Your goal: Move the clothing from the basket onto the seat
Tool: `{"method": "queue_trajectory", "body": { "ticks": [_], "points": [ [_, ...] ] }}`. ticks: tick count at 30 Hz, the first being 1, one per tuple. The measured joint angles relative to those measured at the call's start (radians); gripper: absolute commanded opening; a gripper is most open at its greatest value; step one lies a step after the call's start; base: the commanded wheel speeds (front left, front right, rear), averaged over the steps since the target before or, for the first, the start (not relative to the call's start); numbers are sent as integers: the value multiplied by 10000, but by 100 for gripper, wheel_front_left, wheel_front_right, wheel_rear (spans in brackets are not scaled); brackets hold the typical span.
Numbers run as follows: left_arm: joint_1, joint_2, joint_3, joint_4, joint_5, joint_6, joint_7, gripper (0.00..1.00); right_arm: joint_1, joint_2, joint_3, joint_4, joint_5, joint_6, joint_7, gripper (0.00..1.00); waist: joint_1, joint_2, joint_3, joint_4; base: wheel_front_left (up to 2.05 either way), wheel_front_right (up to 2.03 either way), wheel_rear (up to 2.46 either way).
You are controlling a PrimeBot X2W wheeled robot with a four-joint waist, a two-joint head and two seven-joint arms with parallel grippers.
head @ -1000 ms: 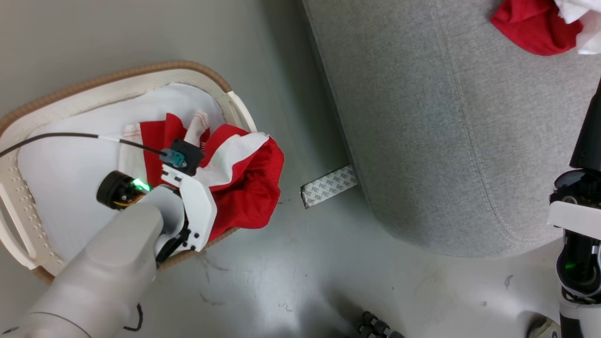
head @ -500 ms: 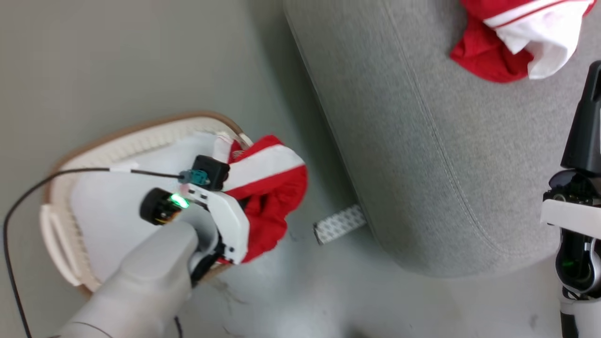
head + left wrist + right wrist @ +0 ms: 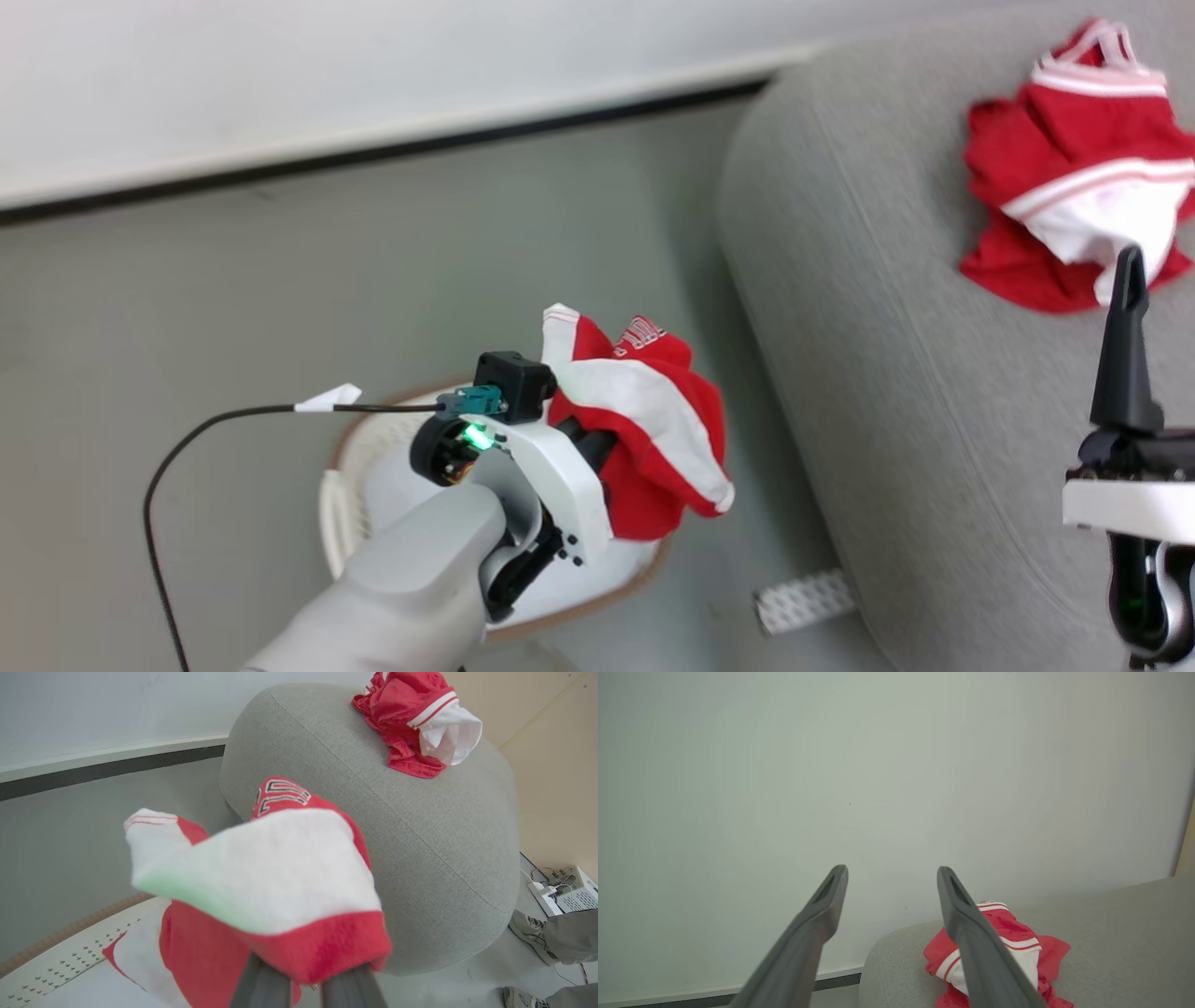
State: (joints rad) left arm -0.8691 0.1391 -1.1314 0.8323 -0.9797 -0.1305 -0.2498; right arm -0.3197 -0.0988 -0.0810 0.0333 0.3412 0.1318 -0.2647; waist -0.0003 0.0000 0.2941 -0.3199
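Observation:
My left gripper (image 3: pixel 602 443) is shut on a red-and-white piece of clothing (image 3: pixel 653 439) and holds it in the air above the basket's (image 3: pixel 344 471) right end, left of the seat (image 3: pixel 887 373). In the left wrist view the bunched cloth (image 3: pixel 261 872) drapes over both fingers (image 3: pixel 259 984) and hides their tips. The perforated basket wall (image 3: pixel 60 952) lies below it, and the grey seat (image 3: pixel 420 826) is straight ahead. Another red-and-white garment (image 3: pixel 1074 215) lies on top of the seat. My right gripper (image 3: pixel 892 875) is open and empty, raised by the seat's near side, with that garment (image 3: pixel 1008 938) beyond it.
A wall with a dark baseboard (image 3: pixel 373 154) runs behind the basket. A strip of patterned tape (image 3: pixel 803 602) lies on the floor at the seat's foot. A person's shoes (image 3: pixel 528 933) and a white device with cables (image 3: pixel 560 891) are on the floor past the seat.
The head camera has tilted up. My left gripper has lifted the garment out of the basket and carried it up toward the seat. The right gripper stays open.

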Motion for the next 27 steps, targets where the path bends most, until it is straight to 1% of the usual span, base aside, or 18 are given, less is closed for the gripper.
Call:
{"method": "queue_trajectory", "body": {
  "ticks": [3, 7, 13, 15, 18, 20, 22, 27],
  "points": [
    [12, -19, 50, -320, -169, 0, -75, 0, 318, -90, 79, 198, 21, 0, 0, 100, 0, 0, -611, 451, 0, 0, 0],
    [-44, -59, 481, -823, -209, 0, -121, 0, 814, -209, 188, 437, 125, 0, -2, 100, -1, 0, -1324, 1052, 0, 0, 0],
    [-158, -115, 1365, -1685, 309, 0, -144, 0, 1505, -221, 623, 1001, 320, 0, 0, 100, 0, 0, -2187, 1838, 0, 0, 0],
    [-226, -82, 1662, -1979, 529, 2, -144, 0, 1705, -207, 966, 1266, 405, 0, 0, 100, 0, 0, -2555, 2118, 0, 0, 0],
    [-405, -52, 1906, -2299, 721, 52, -144, 0, 1861, -213, 1216, 1467, 405, 0, 0, 100, 0, 0, -2811, 2347, 0, 0, 0],
    [-512, -15, 2048, -2541, 888, 174, -144, 0, 1879, -207, 1402, 1572, 405, 0, 0, 100, 0, 0, -2918, 2448, 0, 0, 0],
    [-588, 86, 2176, -2719, 1064, 341, -144, 0, 1882, -224, 1666, 1636, 376, 0, -2, 100, 0, 0, -2967, 2484, 0, 0, 0],
    [-475, 205, 2243, -2991, 1101, 449, -144, 0, 1824, -282, 2138, 1804, 341, 2, 0, 100, 1, 0, -2944, 2459, 0, 0, 0]
  ]
}}
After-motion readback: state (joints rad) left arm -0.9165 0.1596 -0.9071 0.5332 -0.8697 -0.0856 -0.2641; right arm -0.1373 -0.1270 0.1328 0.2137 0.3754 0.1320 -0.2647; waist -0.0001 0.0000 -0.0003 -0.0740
